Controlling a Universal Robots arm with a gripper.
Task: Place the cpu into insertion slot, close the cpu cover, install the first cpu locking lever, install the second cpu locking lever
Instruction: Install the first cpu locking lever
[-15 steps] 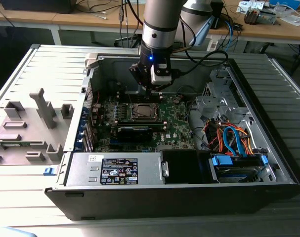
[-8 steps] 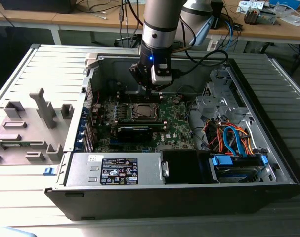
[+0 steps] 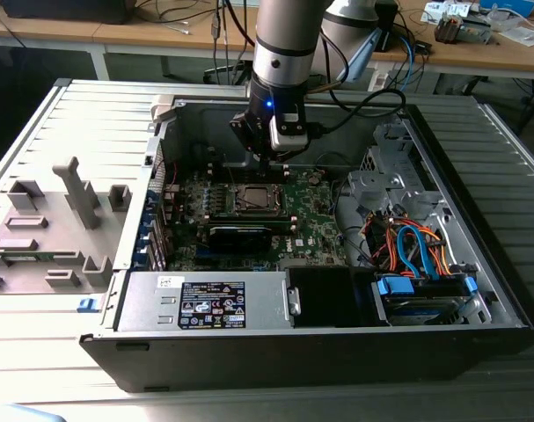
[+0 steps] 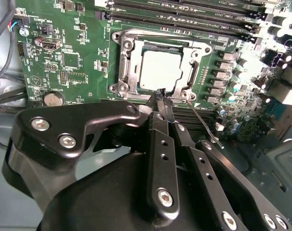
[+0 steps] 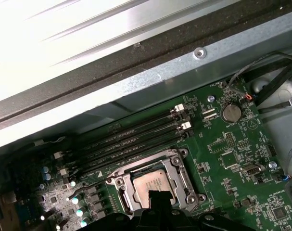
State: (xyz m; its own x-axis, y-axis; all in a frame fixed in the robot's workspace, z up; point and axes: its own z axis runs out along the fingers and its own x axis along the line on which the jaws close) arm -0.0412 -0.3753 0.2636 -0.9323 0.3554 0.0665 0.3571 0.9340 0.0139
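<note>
Seeing tool [image 4: 161,96] closed tight, empty, tip beside the cpu cover [image 4: 128,67]; cpu [image 4: 160,70] sits in the insertion slot [image 4: 155,46] under it. I fear a slip off the locking lever [image 4: 203,126] gouging the green board [image 4: 78,62].

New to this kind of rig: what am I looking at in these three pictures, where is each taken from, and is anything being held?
A silver-grey robot arm reaches down into an open black computer case lying on a ribbed grey surface. The exterior view looks on from off the arm. Both wrist views ride on the arm, looking at the green circuit board inside. The arm's black gripper sits at the edge of the square metal-rimmed insertion slot, where the flat silver-grey cpu already lies. A thin metal lever sticks out beside the slot. Whether the gripper holds anything I cannot tell.
</note>
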